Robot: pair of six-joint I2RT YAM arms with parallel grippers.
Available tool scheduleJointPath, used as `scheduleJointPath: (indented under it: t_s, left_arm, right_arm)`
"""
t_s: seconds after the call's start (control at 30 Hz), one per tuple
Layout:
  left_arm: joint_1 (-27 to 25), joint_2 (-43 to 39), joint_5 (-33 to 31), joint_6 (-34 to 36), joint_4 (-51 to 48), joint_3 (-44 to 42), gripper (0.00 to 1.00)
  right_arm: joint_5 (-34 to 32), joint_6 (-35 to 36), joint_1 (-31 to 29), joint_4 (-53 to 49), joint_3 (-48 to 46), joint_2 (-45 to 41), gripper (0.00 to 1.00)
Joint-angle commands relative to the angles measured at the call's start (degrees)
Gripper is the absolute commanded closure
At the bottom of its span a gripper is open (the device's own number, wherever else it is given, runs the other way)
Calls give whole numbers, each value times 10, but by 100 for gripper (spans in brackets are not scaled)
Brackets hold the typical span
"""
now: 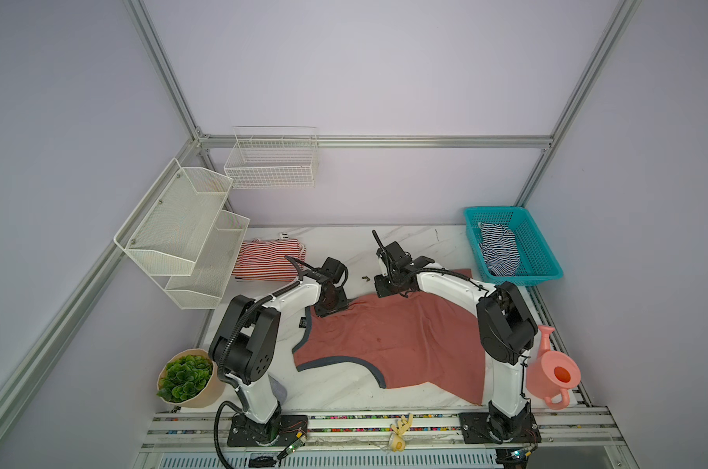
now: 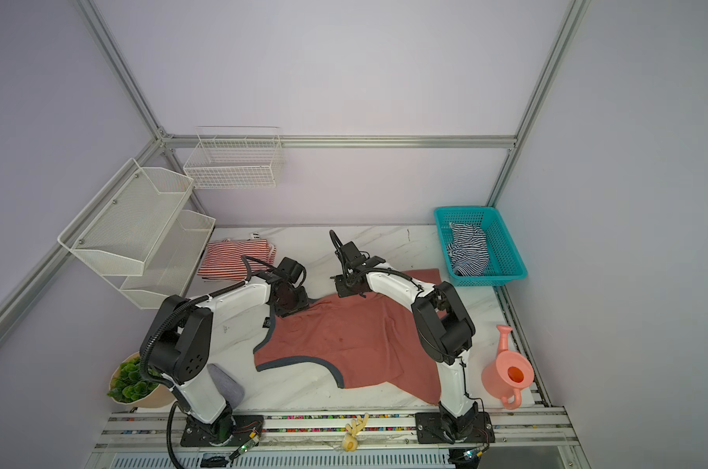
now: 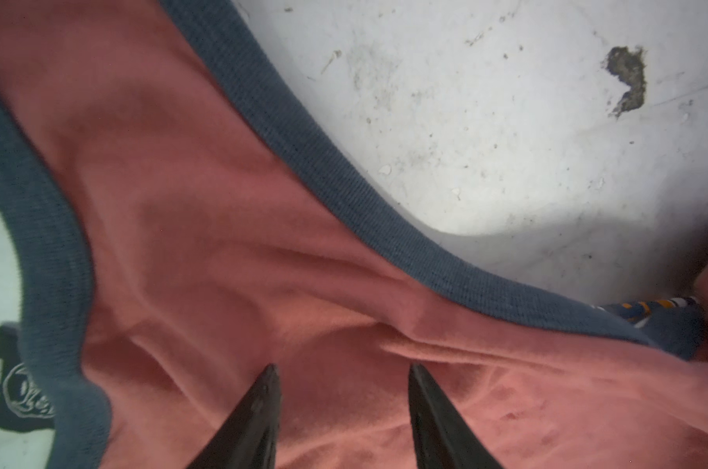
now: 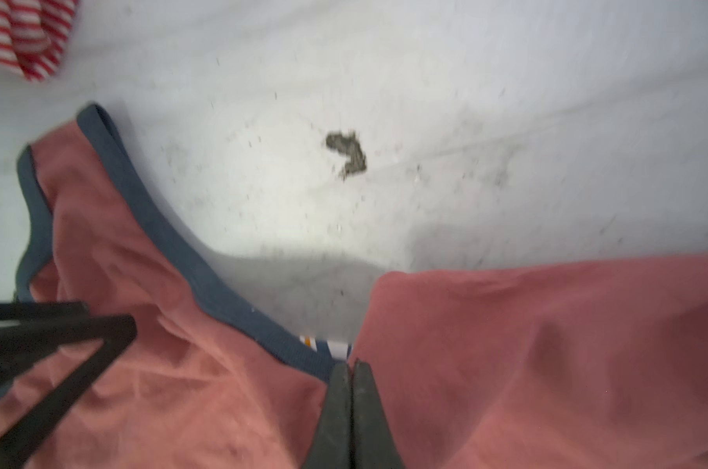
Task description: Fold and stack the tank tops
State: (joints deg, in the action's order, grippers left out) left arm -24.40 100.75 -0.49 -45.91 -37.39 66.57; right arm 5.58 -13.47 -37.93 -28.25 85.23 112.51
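Observation:
The salmon-red tank top (image 1: pixel 384 341) (image 2: pixel 344 341) with dark grey trim lies spread across the middle of the table. My left gripper (image 1: pixel 332 302) (image 3: pixel 342 367) is open, its tips just above the cloth of one shoulder strap (image 3: pixel 222 243). My right gripper (image 1: pixel 393 284) (image 4: pixel 350 363) is shut on the salmon-red tank top at the armhole trim, where the cloth (image 4: pixel 547 345) bunches up. The red-and-white striped tank top (image 1: pixel 269 260) (image 4: pixel 19 36) lies folded at the far left. The navy-and-white striped tank top (image 1: pixel 498 251) (image 2: pixel 468 249) sits crumpled in the teal basket (image 1: pixel 494 209).
White mesh shelves (image 1: pixel 185 235) and a wire basket (image 1: pixel 273 162) hang at the back left. A potted plant (image 1: pixel 187 377) stands at the front left, a pink watering can (image 1: pixel 555 373) at the front right. A small dark chip (image 1: pixel 365 278) marks the tabletop between the grippers.

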Motion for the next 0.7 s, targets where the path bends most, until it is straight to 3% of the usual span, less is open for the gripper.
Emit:
scheduleJointPath:
  t_s: [0.0,0.1,0.17,0.3,0.67]
  left_arm:
    - [2,-24,-7,-6,-7,-22,49]
    - [1,-22,-7,-6,-7,-26,49]
    - [1,-18,-4,-7,-7,-27,49]
    - [0,-15,-1,-8,-7,-30,49]
    - [-1,-19,-1,-8,-7,-35,49]
  right_arm:
    - [49,-8,-4,-15,-51,-47,100]
    - [64,-7,-9,-34,-88,-60,100]
    - [58,-5,-11,-51,-99,-63,73]
    - [31,0,-11,-68,-87,-66,53]
    - [3,14,-11,-52,13,-22,49]
